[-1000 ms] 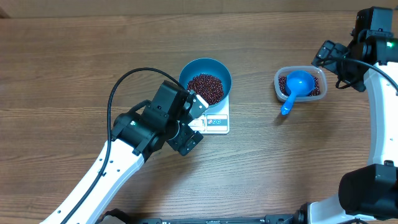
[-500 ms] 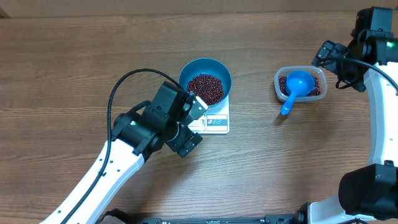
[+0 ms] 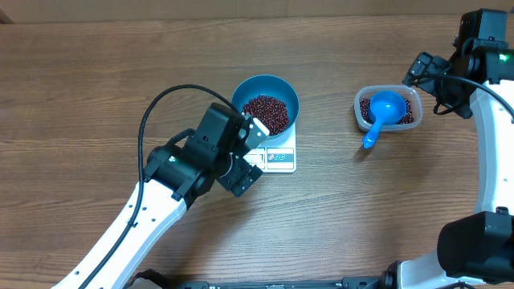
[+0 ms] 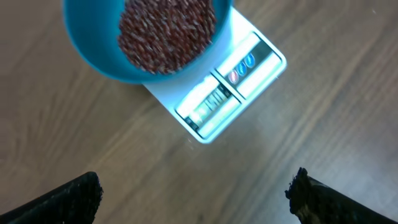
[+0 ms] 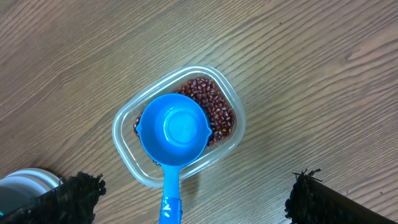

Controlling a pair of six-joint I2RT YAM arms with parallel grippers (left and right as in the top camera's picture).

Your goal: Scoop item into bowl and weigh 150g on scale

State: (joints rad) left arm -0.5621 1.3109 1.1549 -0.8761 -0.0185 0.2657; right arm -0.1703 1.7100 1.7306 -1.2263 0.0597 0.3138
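Jaws spread and empty, the left gripper (image 4: 193, 200) is hovering just short of the scale (image 4: 239, 84), where the teal bowl (image 4: 93, 57) of red beans (image 4: 165, 31) is sitting. The right gripper (image 5: 193, 198), also spread, is hanging over the bean tub (image 5: 126, 155) and blue scoop (image 5: 175, 127).

Beans (image 3: 265, 113) in the bowl (image 3: 283, 87) on the scale (image 3: 281, 158), scoop (image 3: 385, 106) in tub (image 3: 357, 109) rightward

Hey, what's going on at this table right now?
Nothing is being gripped. The teal bowl, partly filled with dried beans, sits on the white scale, with the left pincer open near it. The blue scoop rests in the clear tub holding more, near the open right pincer.
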